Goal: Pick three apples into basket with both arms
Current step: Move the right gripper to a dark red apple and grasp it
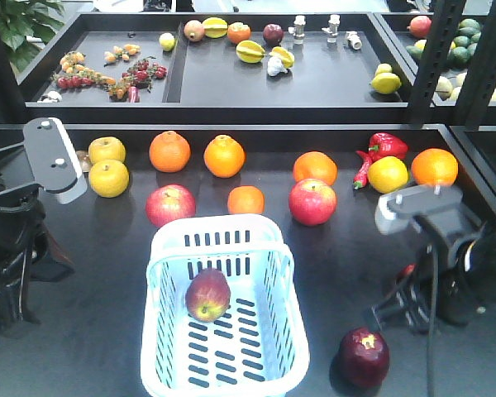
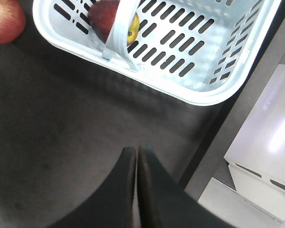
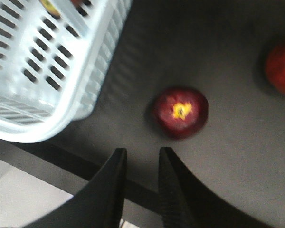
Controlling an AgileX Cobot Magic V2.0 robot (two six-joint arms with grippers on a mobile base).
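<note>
At left, the left gripper [image 2: 137,156] is pressed together, empty. The pale blue-white slotted plastic basket [image 1: 153,273], near centre, holds one dark red apple with a yellow-green patch [image 1: 207,294]. Near right lies a dark maroon apple [image 1: 364,357], just ahead of the slightly spread right gripper [image 3: 141,153]. It looks firm, smooth and prone to roll, so pinch across its widest middle.

Pale blue-white basket [image 1: 219,225] patterned with rows of dark slots; maroon apple [image 1: 207,295] patched yellow-green; second apple [image 1: 364,357] deep red with a yellow centre; matt black table [image 1: 83,331]
</note>
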